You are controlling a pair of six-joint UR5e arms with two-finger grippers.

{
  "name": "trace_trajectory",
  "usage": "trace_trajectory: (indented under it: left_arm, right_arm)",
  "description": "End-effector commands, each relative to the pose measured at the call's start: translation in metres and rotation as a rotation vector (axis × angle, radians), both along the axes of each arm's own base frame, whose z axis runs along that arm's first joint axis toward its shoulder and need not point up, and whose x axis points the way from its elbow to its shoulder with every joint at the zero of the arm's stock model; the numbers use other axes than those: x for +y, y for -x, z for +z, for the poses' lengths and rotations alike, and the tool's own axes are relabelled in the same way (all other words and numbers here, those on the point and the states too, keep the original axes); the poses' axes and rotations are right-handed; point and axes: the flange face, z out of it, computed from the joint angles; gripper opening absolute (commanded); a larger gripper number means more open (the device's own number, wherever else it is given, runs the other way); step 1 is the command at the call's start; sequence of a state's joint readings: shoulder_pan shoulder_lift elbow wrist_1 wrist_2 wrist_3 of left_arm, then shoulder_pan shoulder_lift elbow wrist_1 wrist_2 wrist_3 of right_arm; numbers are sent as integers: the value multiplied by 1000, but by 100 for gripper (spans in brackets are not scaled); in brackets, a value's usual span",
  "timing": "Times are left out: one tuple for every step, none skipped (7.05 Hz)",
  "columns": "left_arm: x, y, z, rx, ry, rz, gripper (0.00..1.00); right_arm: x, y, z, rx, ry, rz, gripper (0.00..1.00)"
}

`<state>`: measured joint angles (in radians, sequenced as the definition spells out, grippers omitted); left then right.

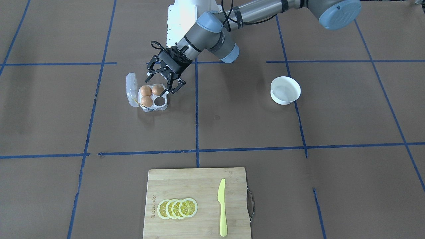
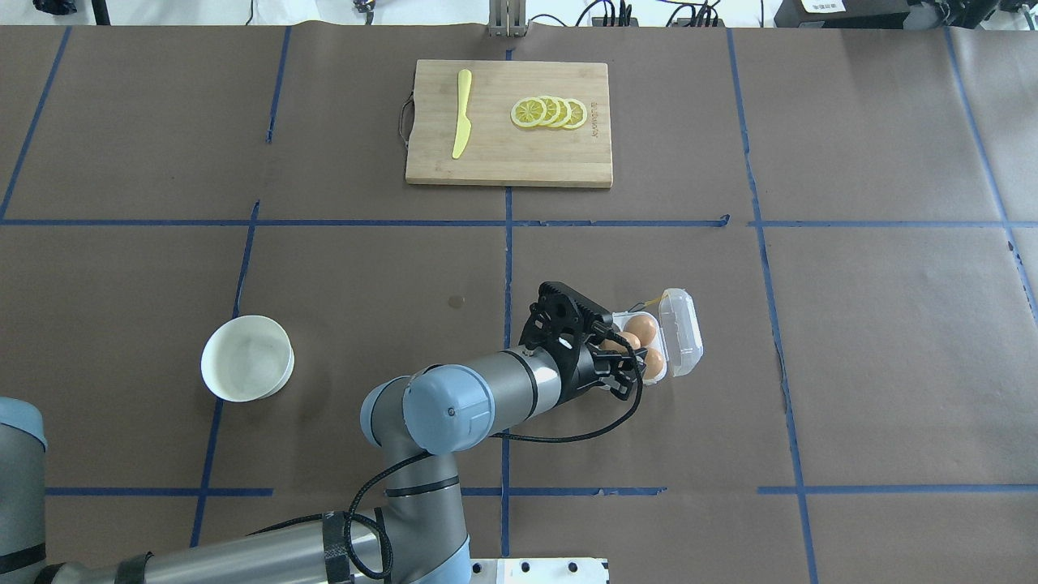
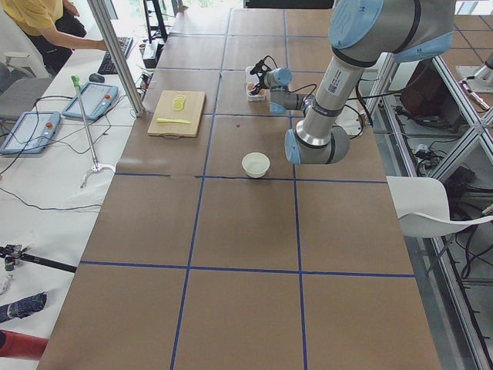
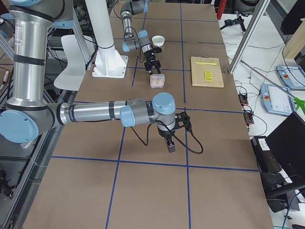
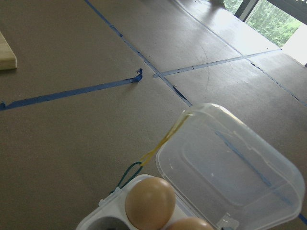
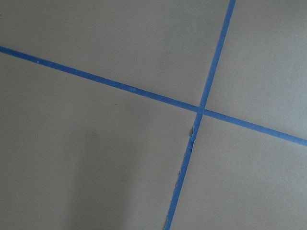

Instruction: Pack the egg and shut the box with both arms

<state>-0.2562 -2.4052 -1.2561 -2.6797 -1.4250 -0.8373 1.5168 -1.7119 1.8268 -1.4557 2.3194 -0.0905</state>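
Note:
The clear egg box (image 1: pixel 162 107) lies open on the brown table, with its lid (image 1: pixel 131 89) tipped back. Three orange-brown eggs sit in its cells: two at the back (image 1: pixel 145 90) (image 1: pixel 157 89) and one in front (image 1: pixel 147 101). The fourth cell (image 1: pixel 161 100) is empty. My left gripper (image 1: pixel 161 84) hovers just over the box's back right egg, jaws spread wide, holding nothing. The left wrist view shows an egg (image 5: pixel 150 203), the lid (image 5: pixel 225 167) and the yellow band (image 5: pixel 165 139). My right gripper (image 4: pixel 169 143) hangs over bare table far from the box; it is open.
An empty white bowl (image 1: pixel 285 90) stands on the left arm's side. A wooden cutting board (image 1: pixel 232 186) with lemon slices (image 1: pixel 177 208) and a yellow knife (image 1: pixel 221 205) lies at the far edge from the robot. Blue tape lines (image 6: pixel 201 111) cross the table.

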Motion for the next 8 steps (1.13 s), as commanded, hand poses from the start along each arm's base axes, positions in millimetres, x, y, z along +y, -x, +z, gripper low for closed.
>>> trace_trajectory:
  left_arm:
    - [-1,1,-1,4,1,0,99]
    - [-10,13,-10,22,-4,-4,99]
    - [-36,41,-22,31,-19,62,99]
    - [-64,71,-24,-44,3,165,99]
    - [-86,115,-9,-130,44,226,99]
    - [-106,173,16,-203,114,274,99]
    - [-136,232,41,-299,142,277,99]
    - [-172,286,63,-455,163,202,99]
  right_arm:
    - [0,0,0,0,0,0,100]
    - [0,0,0,0,0,0,100]
    - [0,0,0,-2,0,0,100]
    - [1,0,0,-2,2,1,100]
    - [2,0,0,-3,3,1,100]
    - [2,0,-1,-3,2,2,100]
    - [2,0,-1,-2,0,2,100]
    - [2,0,0,-4,5,3,100]
